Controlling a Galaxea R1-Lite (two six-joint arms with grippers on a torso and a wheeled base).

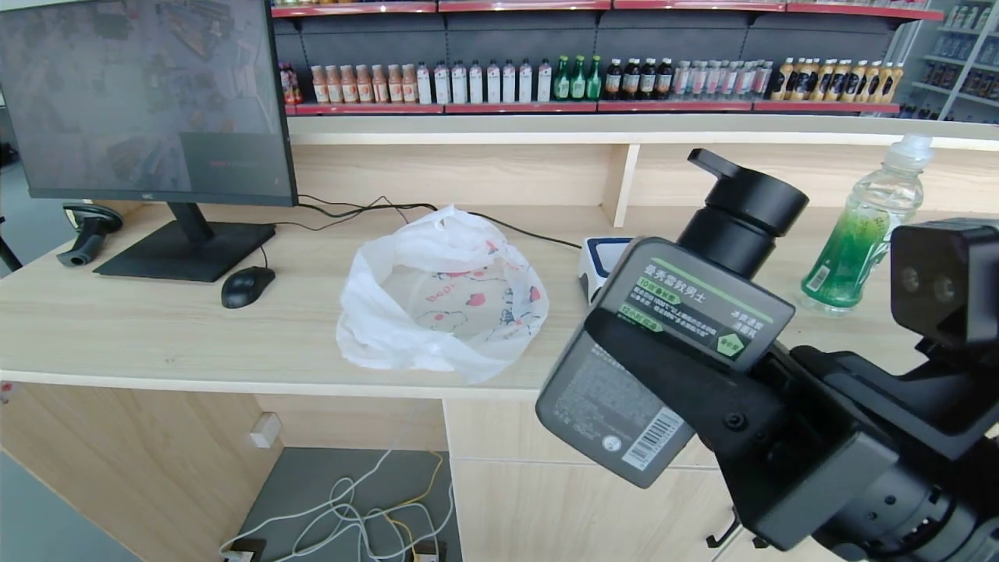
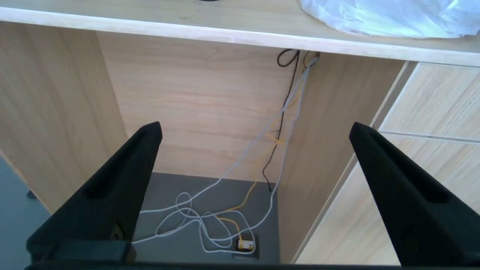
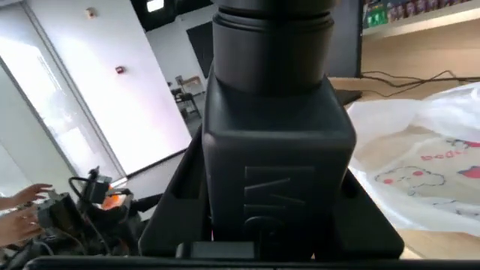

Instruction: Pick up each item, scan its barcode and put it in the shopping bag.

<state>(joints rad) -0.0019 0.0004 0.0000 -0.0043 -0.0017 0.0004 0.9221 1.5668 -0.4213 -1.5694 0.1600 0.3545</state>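
Head view: at 4 o'clock my right gripper (image 1: 663,359) is clamped tight on the dark pump bottle (image 1: 695,312), held tilted in the air w/ its barcode showing. The open shopping bag (image 1: 445,297) lies in the middle on the counter (image 1: 156,328), and a green bottle (image 1: 855,234) stands at 2 o'clock. Left wrist view: my left gripper (image 2: 255,129) is spread wide w/ nothing in it, down below the counter top. Right wrist view: the pump bottle sits squeezed in my grip, w/ the bag on the counter beyond it.

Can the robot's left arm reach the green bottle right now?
Probably not. The left gripper sits below the edge of the counter, while the green bottle stands on the counter's far right, past the right gripper holding the black pump bottle.
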